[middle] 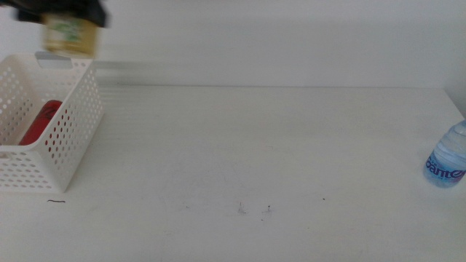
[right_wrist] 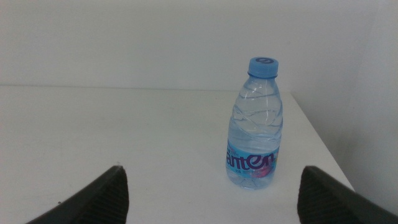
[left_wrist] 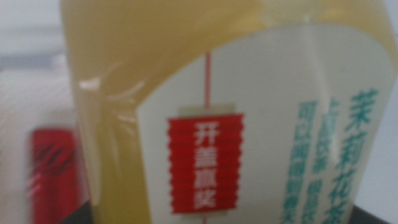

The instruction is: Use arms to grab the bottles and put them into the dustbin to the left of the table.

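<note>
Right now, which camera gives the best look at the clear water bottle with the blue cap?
The right wrist view: the water bottle stands upright in full, cap to base, between that gripper's open jaws. The middle view catches only its lower part at the table's right edge. The left wrist view shows none of it.

Two black wedge-shaped end effector jaws; left end effector a blurred, seemingly black mass.

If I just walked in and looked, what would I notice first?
Probably the yellow tea bottle, held by the left gripper in the air above the white dustbin at the table's left end. A red can already lies inside the dustbin. Far off at the right edge, the water bottle with its blue cap stands upright and alone, with the open right gripper facing it.
</note>
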